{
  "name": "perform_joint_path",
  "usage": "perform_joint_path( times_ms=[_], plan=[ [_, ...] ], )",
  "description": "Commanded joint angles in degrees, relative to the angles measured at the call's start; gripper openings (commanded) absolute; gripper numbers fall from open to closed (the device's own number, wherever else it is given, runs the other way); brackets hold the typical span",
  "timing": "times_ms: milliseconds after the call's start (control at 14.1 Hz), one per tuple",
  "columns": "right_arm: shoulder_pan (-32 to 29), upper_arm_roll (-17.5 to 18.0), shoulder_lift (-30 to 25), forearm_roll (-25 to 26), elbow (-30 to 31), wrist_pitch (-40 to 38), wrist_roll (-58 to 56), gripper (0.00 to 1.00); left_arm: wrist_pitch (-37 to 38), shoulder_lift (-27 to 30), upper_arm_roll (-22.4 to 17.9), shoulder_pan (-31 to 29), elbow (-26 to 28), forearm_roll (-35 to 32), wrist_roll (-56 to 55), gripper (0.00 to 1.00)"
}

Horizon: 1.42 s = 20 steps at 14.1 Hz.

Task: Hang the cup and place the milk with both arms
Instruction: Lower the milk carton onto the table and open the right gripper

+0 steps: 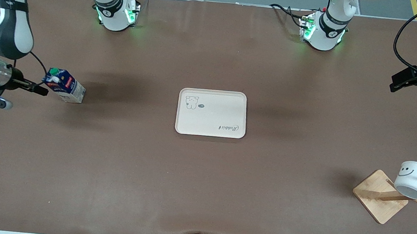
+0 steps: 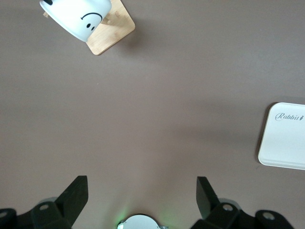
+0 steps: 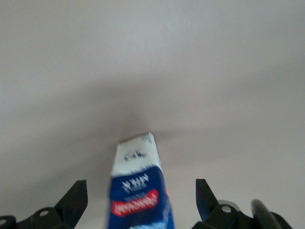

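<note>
The milk [image 1: 65, 85], a dark blue carton with a green cap, stands on the table toward the right arm's end. My right gripper [image 1: 38, 88] is open at the carton's top. In the right wrist view the carton [image 3: 138, 167] sits between the spread fingers of the right gripper [image 3: 141, 195] with gaps on both sides. The cup [image 1: 414, 179], white with a smiley face, hangs by its black handle on a peg of the wooden rack [image 1: 380, 196]. My left gripper [image 1: 404, 80] is open and empty, up over the table's left-arm end. In the left wrist view the left gripper [image 2: 142, 193] is far from the cup [image 2: 78, 16].
A cream tray [image 1: 212, 112] lies in the middle of the table, also in the left wrist view [image 2: 285, 143]. The rack's square wooden base [image 2: 113, 29] rests toward the left arm's end, nearer the front camera than the tray.
</note>
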State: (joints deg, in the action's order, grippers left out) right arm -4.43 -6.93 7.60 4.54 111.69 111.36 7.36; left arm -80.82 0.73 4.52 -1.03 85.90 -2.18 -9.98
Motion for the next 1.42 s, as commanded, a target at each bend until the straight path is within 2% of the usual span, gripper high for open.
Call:
perform_joint_path(
  times_ms=[0, 212, 354, 425, 779, 921, 1062, 1346],
  plan=[
    [-0.92, 1.04, 0.13, 0.73, -8.56, -4.99, -0.5, 1.0, 0.58, 1.03, -0.3, -0.2, 0.67, 0.95, -0.65, 1.0],
    [-0.22, 1.13, 0.92, -1.71, -15.96, -10.79, -6.03, 1.0, 0.93, 1.38, -0.21, -0.11, 0.93, 0.95, -1.0, 1.0],
    [-1.1, 0.87, 1.8, -8.99, -21.31, -13.36, -5.7, 1.0, 1.02, 1.38, -0.3, -0.2, 0.93, 0.95, -0.65, 1.0],
    [-0.93, 0.87, 1.8, -10.07, -23.17, -13.36, -5.61, 1.0, 1.02, 1.47, -0.3, -0.46, 0.93, 0.95, -0.65, 1.0],
    [0.12, 1.22, -4.07, -10.43, -21.44, -22.31, -7.19, 1.0, -0.73, 1.55, -0.12, -2.13, 1.98, 1.21, -0.39, 1.0],
    [0.12, 1.13, -9.5, -10.43, -13.56, -15.86, -9.71, 1.0, -2.58, 2.78, -0.12, -2.13, 3.73, 1.21, 0.31, 1.0],
    [0.74, 1.31, -12.95, -10.08, -9.14, -14.77, -15.87, 1.0, -5.12, 5.06, -0.04, -2.05, 7.24, 1.39, 0.31, 1.0],
    [0.74, 1.31, -13.05, -6.48, -12.37, -15.73, -15.45, 1.0, -5.49, 3.85, 0.32, -1.52, 6.21, 1.47, 0.05, 1.0]
  ],
)
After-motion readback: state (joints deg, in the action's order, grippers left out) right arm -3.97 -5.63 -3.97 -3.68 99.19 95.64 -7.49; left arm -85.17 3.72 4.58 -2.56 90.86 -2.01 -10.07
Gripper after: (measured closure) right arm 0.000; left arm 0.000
